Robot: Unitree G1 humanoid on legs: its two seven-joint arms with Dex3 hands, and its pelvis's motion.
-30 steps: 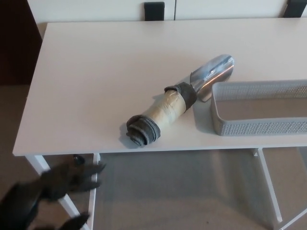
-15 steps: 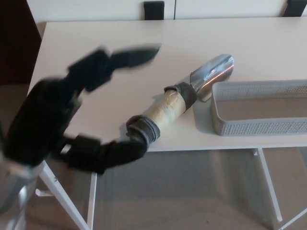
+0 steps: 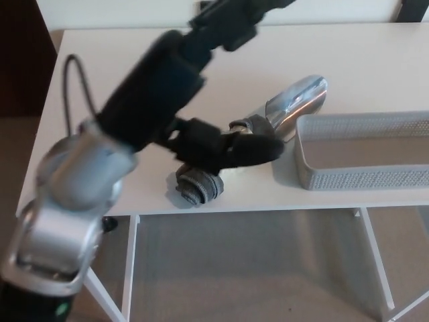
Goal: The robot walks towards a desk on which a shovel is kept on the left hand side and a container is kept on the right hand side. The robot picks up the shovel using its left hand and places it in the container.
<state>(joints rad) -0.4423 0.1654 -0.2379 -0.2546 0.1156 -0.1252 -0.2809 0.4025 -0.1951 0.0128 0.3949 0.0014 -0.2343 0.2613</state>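
Observation:
The shovel lies on the white desk [image 3: 120, 80], its shiny metal scoop [image 3: 298, 104] pointing to the far right and its grey-wrapped handle end [image 3: 198, 186] near the front edge. My left hand [image 3: 201, 87] reaches over the handle, open: the thumb [image 3: 231, 151] lies across the handle's middle and hides it, while the blurred fingers stretch high toward the desk's far edge. The grey mesh container [image 3: 362, 176] stands at the right, just beside the scoop. My right hand does not show.
My silver left forearm [image 3: 67, 201] fills the lower left. White desk legs [image 3: 379, 268] stand below the front edge over grey carpet. White panels with small dark tabs [image 3: 409, 10] show beyond the desk's far edge.
My left arm has swung up and to the right, from below the desk's front edge to over the shovel's handle. The shovel and container have not moved.

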